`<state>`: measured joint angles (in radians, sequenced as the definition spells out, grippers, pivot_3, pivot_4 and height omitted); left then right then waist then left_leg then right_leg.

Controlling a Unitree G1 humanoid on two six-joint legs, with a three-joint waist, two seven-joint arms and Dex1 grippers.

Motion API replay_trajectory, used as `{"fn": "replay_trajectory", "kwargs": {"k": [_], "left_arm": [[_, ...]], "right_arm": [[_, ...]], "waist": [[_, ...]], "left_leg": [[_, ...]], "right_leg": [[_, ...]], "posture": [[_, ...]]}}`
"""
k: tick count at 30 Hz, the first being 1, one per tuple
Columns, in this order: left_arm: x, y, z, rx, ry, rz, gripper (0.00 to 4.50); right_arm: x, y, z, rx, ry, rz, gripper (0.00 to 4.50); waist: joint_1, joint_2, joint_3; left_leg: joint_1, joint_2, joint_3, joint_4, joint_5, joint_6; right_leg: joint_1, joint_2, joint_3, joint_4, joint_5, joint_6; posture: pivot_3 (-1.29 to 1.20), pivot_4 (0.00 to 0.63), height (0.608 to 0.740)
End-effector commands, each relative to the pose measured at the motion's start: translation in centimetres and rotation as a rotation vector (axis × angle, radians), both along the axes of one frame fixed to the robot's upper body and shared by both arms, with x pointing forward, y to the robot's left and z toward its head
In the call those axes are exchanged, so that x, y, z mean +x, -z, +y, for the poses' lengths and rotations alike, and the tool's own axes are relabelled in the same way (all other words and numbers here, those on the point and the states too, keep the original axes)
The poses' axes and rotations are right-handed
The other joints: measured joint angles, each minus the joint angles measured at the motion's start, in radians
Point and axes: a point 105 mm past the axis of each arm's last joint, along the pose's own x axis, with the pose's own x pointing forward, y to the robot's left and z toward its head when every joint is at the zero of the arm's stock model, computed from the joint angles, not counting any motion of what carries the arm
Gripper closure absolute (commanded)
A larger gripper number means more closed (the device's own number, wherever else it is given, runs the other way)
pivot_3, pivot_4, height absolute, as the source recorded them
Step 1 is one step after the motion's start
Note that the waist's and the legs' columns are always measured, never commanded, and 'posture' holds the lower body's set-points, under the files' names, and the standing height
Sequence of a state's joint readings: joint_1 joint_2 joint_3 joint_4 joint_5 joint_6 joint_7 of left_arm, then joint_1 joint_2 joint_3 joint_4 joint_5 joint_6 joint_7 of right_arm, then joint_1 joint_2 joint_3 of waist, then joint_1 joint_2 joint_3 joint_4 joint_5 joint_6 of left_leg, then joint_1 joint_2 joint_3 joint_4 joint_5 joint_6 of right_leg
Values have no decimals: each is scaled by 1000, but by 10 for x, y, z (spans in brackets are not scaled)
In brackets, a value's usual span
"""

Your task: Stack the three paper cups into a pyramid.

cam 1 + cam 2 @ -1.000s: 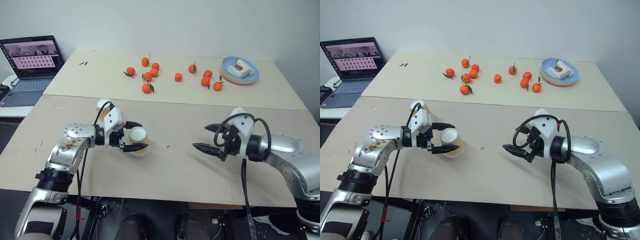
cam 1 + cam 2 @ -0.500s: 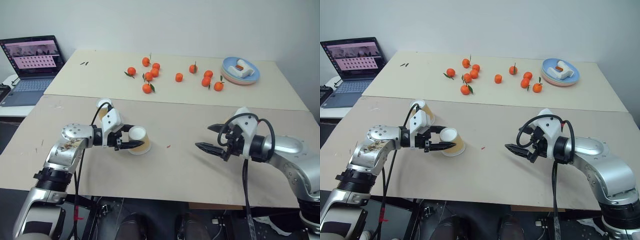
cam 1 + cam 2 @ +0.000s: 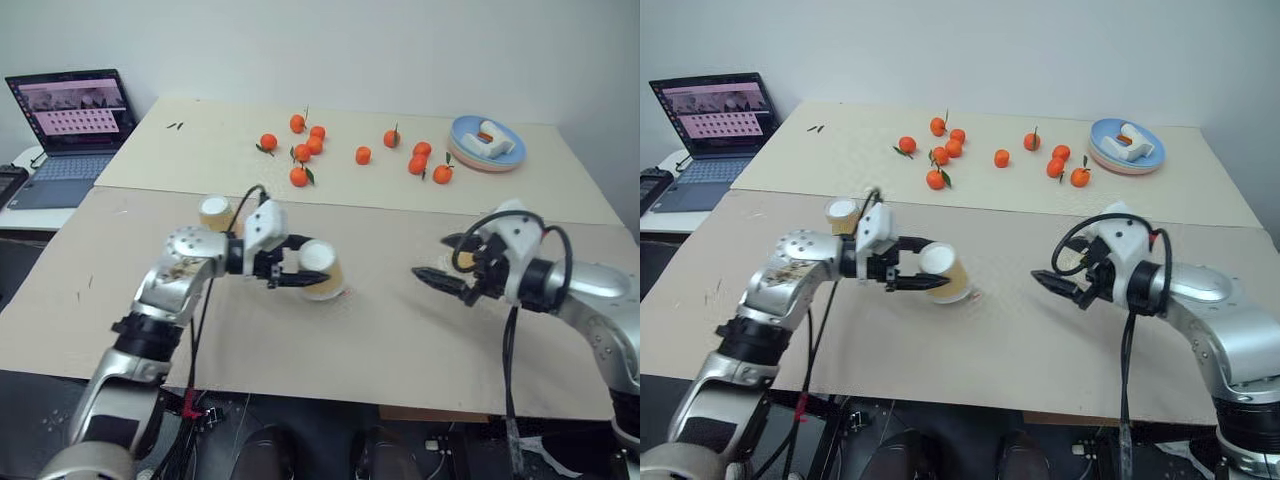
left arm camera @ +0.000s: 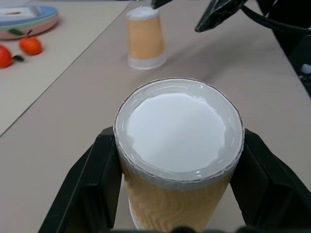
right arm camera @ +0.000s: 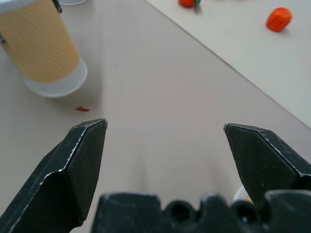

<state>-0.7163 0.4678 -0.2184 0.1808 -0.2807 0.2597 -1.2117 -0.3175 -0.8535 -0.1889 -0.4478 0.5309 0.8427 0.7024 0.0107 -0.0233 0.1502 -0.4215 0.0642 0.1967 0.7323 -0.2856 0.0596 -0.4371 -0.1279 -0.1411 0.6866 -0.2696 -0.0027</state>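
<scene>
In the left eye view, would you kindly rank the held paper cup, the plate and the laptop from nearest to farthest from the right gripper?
Measured from the right gripper:
1. Held paper cup, clamped in the left gripper over the table's middle, toward the robot's left.
2. Plate, at the table's far edge, on the robot's right.
3. Laptop, off the table's far left corner.

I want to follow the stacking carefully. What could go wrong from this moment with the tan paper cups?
1. The left gripper is shut on one upside-down tan paper cup; a hard squeeze may dent its thin wall.
2. A second tan paper cup stands close to the open right gripper; a small swing could topple it.
3. The third tan paper cup stands just behind the left forearm, which might brush it.
</scene>
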Motion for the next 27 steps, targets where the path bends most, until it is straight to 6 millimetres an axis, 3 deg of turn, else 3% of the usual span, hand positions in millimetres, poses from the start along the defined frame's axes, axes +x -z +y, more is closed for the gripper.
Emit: {"fn": "replay_trajectory", "kwargs": {"k": [1,6,11,13,15,17,22,27], "left_arm": [[5,6,-20,19,42,-24,1918],[7,20,-47,31,55,-12,1918],[7,26,-47,57,47,-36,1918],[9,26,-45,60,37,-45,919],[8,24,-43,62,39,-50,282],[9,21,-40,67,29,-50,19],[13,0,-25,59,-23,-90,19],[4,-48,7,-87,-142,-56,19]], "right_arm": [[-4,-16,-7,-14,32,-74,0],[-7,-14,-10,-10,52,-74,0],[-9,-17,-10,-1,62,-79,0],[-8,-17,-11,1,70,-79,0],[-7,-17,-12,4,71,-79,0],[-6,-16,-10,8,65,-77,0],[-2,-12,-4,23,38,-63,0],[1,-7,1,28,2,-38,0]], "waist": [[-3,0,0],[-4,0,0],[-3,0,0],[-3,0,0],[-4,0,0],[-4,0,0],[-5,0,0],[-12,0,0]], "left_leg": [[0,0,0,0,0,0],[0,0,0,0,0,0],[0,0,-1,0,0,0],[0,0,-1,0,0,0],[0,0,-1,1,0,0],[0,0,-1,1,0,0],[0,0,-1,1,0,0],[0,1,-1,1,0,0]], "right_leg": [[0,0,0,0,0,0],[0,0,0,0,0,0],[0,0,0,0,0,0],[0,0,0,0,0,0],[1,0,0,0,0,0],[1,0,0,0,0,0],[0,0,0,0,0,0],[0,0,0,0,0,0]], "posture": [[0,150,703],[0,150,703],[0,150,703],[0,150,703],[0,150,703],[0,150,703],[0,150,703],[0,150,703]]}}
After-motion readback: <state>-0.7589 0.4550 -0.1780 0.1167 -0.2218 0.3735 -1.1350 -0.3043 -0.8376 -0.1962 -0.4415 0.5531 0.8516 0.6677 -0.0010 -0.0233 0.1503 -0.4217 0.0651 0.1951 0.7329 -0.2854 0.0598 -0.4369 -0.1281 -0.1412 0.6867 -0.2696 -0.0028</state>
